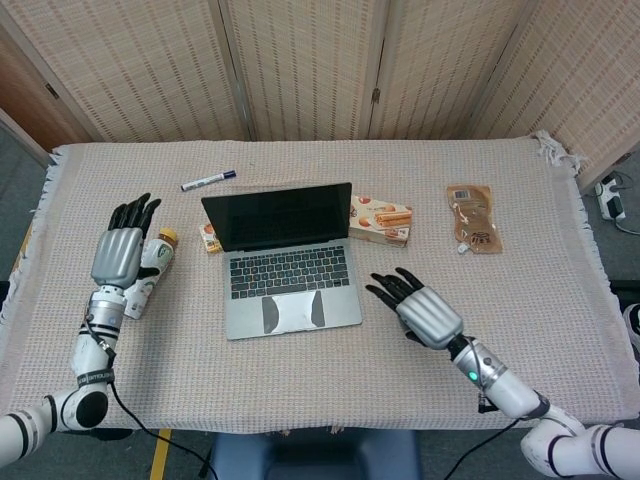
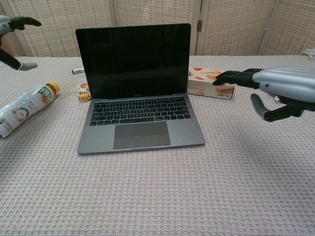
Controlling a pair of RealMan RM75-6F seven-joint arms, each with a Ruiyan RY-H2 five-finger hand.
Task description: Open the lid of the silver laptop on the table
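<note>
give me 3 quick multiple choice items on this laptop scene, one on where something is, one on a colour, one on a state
1. Where does the marker lie?
A. behind the laptop, toward its left
B. on the keyboard
C. beside the brown pouch

2. What colour is the bottle's cap?
A. blue
B. orange
C. black

3. What state is the laptop lid in?
A. shut flat
B. open and upright, screen dark
C. open, screen lit

Answers:
1 A: the head view shows it on the cloth beyond the lid's left corner.
2 B: the bottle ends in an orange cap.
3 B: the lid stands up with a black screen, and the left hand and right hand touch nothing.
</note>
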